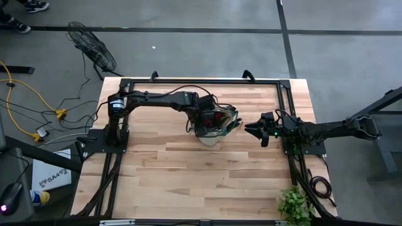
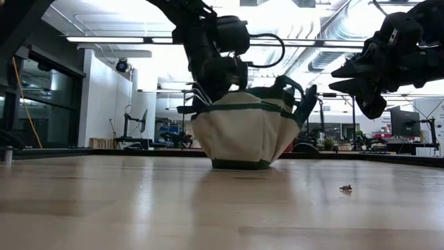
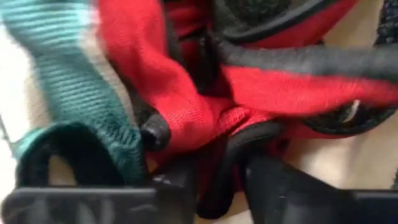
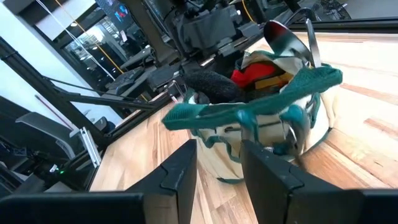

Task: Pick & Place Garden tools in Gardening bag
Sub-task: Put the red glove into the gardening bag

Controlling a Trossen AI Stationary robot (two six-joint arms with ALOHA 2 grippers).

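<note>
The wooden table (image 1: 188, 169) carries the gardening bag (image 2: 246, 132) near its middle, upright, with dark green rim and handles. The left gripper (image 1: 210, 119) is positioned over the bag's mouth, pointing down into it; its fingers (image 3: 264, 183) sit against a red glove (image 3: 205, 93) (whether they clamp it cannot be told). The right gripper (image 1: 259, 130) hovers just beside the bag, off the table, fingers apart and empty. A silver trowel (image 4: 285, 38) protrudes from the bag.
</note>
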